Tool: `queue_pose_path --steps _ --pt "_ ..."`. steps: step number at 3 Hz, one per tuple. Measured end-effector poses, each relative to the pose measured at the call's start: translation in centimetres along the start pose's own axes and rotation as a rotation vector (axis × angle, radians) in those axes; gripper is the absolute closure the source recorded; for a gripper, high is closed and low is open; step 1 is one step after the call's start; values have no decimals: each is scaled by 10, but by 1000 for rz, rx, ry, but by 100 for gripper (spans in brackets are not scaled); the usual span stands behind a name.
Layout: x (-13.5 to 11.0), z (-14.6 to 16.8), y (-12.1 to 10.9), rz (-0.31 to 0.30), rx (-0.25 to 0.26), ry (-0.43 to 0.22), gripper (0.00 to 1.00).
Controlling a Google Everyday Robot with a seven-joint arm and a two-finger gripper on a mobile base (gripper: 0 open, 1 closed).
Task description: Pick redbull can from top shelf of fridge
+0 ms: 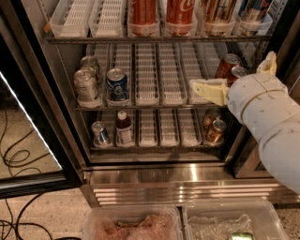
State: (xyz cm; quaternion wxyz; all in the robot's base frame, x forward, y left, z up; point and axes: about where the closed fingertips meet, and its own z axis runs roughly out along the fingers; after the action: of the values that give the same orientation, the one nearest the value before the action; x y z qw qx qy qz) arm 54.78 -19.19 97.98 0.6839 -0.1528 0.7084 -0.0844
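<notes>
The redbull can (253,9) stands at the right end of the top shelf (154,40) of the fridge (187,176), in the last white lane. Its top is cut off by the frame. A brown-gold can (218,10) stands just beside it on the left, and the fridge's side frame (283,28) is close on its right.

The claw (209,92) hangs lower, at the height of the middle shelf on the right, near two red cans (228,65). It is spread wide open.

The can is probably thin aluminium: light, stiff enough if full, easy to dent, with a smooth skin that may be slick from the cold. The best hold looks like the middle of the body, squeezed across its width from the front, firmly but not hard.

Side room is tight, so the approach should be straight in. The lane's front lip (253,27) and the shelf's front bar lie below the can, so the claw has to rise clear of them first. Toward the near side the way out is open, and the glass door (28,140) is swung well away to the left.
</notes>
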Motion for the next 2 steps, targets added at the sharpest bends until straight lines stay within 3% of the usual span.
queue_pose_path --steps 1,2 --pt "-12 -1 -8 -16 36 -44 0" --pt "-16 4 -3 22 37 -68 0"
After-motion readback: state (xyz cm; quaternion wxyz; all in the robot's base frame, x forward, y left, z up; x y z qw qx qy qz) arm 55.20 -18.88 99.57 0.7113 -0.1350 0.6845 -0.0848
